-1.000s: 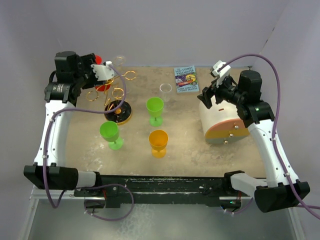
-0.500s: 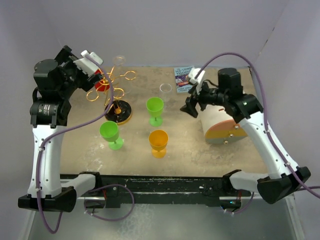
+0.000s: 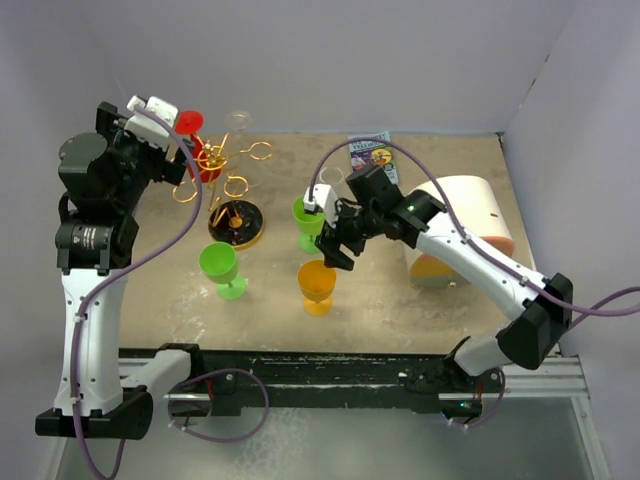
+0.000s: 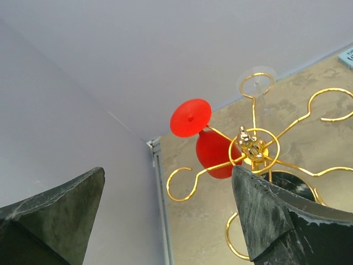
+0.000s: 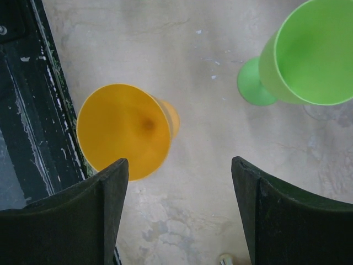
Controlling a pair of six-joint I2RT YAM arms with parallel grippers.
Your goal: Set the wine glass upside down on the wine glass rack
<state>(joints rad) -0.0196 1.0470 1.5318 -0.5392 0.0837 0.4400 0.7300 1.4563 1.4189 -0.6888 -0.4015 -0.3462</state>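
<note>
My left pincer (image 4: pixel 168 172) hangs with its jaws wide apart and empty, high in the back-left corner where two grey walls meet. It sits just clear of the gold wire wine glass rack (image 4: pixel 251 148). The red plastic wine glass (image 4: pixel 216 155) hangs upside down from one loop arm.

My right pincer (image 5: pixel 177 163), jaws also apart and empty, hovers over the upright orange plastic wine glass (image 5: pixel 122 131). That glass stands near the black front rail (image 5: pixel 22 110), with bare tabletop (image 5: pixel 193 212) open beside it.

A second ago my left pincer was at the rack by the red glass, and my right was over the white rounded container (image 3: pixel 475 205).

I count six glasses: one red, one orange, the left green glass (image 3: pixel 219 260), the middle green glass (image 3: pixel 309 210), the clear glass by the rack (image 3: pixel 238 120) and the clear glass on the tabletop (image 3: pixel 331 176). There is one rack, one container and one small booklet (image 3: pixel 372 153).
</note>
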